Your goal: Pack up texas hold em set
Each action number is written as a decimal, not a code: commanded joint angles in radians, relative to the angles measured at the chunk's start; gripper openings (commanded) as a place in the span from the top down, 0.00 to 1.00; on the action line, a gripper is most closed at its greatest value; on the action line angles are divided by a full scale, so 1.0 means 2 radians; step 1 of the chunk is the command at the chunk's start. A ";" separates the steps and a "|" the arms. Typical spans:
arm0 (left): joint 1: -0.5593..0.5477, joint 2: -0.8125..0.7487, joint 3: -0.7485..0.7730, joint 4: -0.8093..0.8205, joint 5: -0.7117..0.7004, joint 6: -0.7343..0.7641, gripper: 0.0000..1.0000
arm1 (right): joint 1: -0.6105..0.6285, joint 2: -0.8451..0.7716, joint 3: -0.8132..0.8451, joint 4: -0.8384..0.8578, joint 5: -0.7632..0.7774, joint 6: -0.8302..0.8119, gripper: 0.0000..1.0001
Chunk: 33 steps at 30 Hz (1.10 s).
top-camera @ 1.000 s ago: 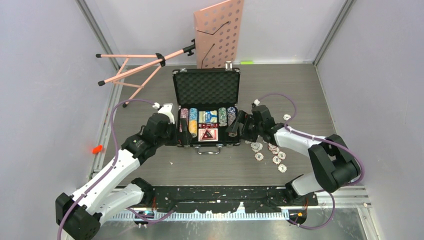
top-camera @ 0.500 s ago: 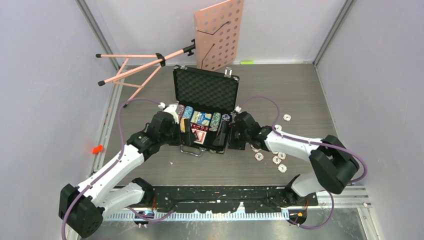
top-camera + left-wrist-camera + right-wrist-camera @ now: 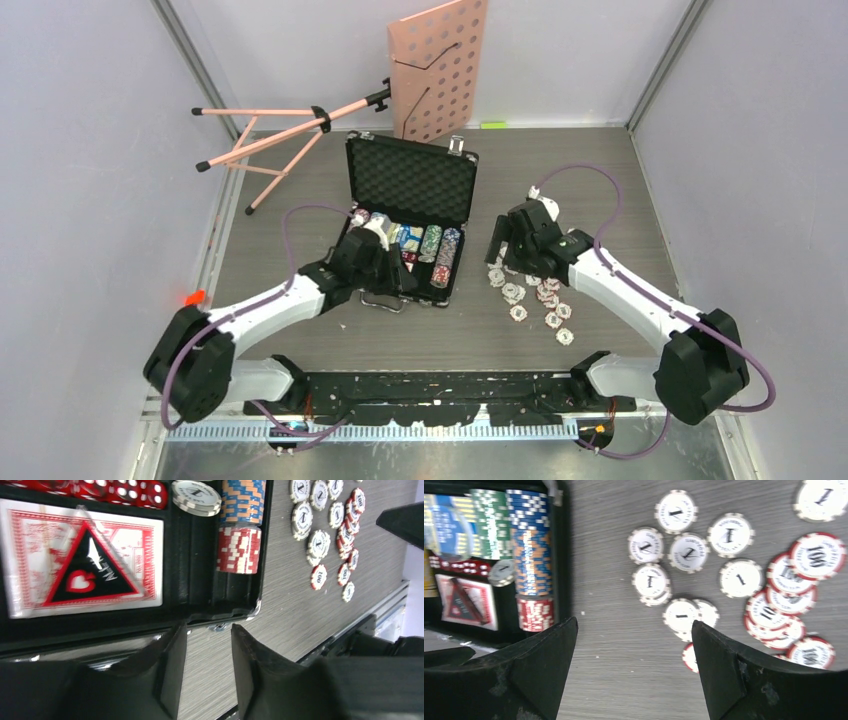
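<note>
Many loose chips (image 3: 530, 295) lie right of the case (image 3: 412, 180), mid-frame, just beyond the right gripper (image 3: 634, 627), the nearer one, fingers wide apart, empty. Left gripper (image 3: 208, 628) narrowly apart at case front rim, empty.

red chips (image 3: 817, 555) — "100", white chips (image 3: 675, 511) ("1")

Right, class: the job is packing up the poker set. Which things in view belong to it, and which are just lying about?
Belong to the job:
black case, lid open
chip stacks in it
card deck
red dice
loose chips on the table

Just lying about:
pink music stand
tripod legs
small orange object at the left edge
</note>
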 commanded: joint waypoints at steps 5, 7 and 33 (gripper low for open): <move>-0.024 0.099 -0.017 0.206 -0.052 -0.072 1.00 | -0.003 -0.034 0.018 -0.054 0.059 -0.022 0.09; -0.024 0.122 -0.012 0.210 -0.067 -0.076 1.00 | -0.003 -0.044 0.009 -0.049 0.063 -0.021 0.09; -0.021 0.212 0.099 0.200 -0.137 -0.026 1.00 | -0.012 -0.048 -0.003 -0.029 0.061 -0.039 0.09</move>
